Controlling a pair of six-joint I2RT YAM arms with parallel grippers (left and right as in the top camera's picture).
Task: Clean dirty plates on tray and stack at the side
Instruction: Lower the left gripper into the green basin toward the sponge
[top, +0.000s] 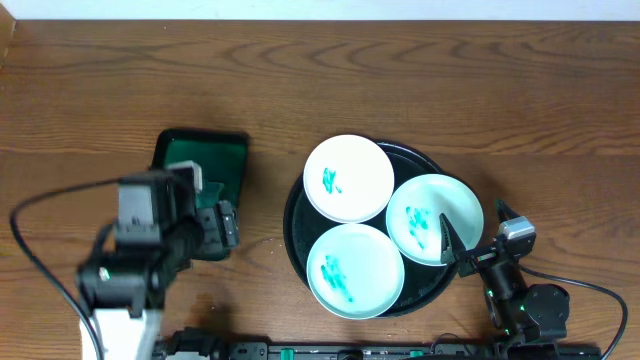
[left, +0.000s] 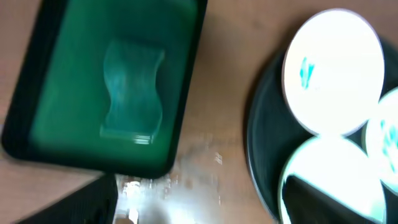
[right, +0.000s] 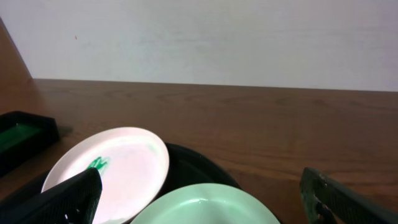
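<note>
Overhead: 3 dirty plates (top: 348, 178), each smeared teal, lie side by side on the black tray (top: 300, 225). The right pincer (top: 475, 232) is released and empty at the tray's right rim, beside 1 plate. The left arm (top: 140, 250) hangs over a green tray (top: 205, 160) on the counter (top: 450, 80).

Left wrist, blurred: the left pincer (left: 196, 205) is released and empty; a pale block (left: 130, 93) lies in the green tray.

Right wrist: 2 plates show between the spread fingers (right: 68, 199).

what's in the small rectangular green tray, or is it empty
Not empty: the left wrist view shows a wavy teal block, perhaps a sponge, lying inside the rectangular green tray.
</note>
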